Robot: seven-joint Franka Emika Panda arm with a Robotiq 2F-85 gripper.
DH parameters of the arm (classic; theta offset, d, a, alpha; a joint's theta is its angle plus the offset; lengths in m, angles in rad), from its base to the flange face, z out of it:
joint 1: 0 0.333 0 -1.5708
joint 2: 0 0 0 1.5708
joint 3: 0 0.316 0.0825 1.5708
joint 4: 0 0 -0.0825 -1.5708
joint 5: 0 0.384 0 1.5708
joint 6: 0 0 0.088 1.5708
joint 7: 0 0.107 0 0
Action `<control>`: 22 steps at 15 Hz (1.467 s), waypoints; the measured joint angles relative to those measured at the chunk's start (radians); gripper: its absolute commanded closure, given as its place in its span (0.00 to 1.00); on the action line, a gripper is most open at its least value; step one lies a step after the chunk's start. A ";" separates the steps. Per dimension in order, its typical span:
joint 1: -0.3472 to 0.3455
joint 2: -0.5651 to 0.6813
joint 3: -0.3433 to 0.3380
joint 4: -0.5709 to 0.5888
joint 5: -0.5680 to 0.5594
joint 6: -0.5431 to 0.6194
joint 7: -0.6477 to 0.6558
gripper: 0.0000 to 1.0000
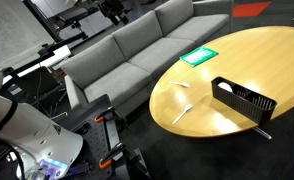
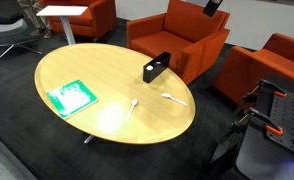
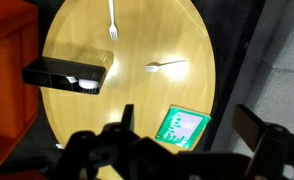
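green booklet (image 3: 182, 127) – one – beside two white utensils (image 3: 112, 20) and one black bin (image 3: 69, 73)

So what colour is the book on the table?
Green and white; the book shows best in the wrist view.

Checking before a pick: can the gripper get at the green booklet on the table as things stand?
Likely yes: the gripper is open, facing the table, and the green booklet lies alone, apart from the black tray; nothing covers it.
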 measured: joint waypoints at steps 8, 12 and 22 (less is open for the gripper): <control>-0.095 0.304 0.018 0.161 -0.180 0.017 0.353 0.00; -0.066 0.569 -0.017 0.326 -0.240 0.041 0.529 0.00; 0.118 1.038 -0.150 0.647 -0.029 0.236 0.600 0.00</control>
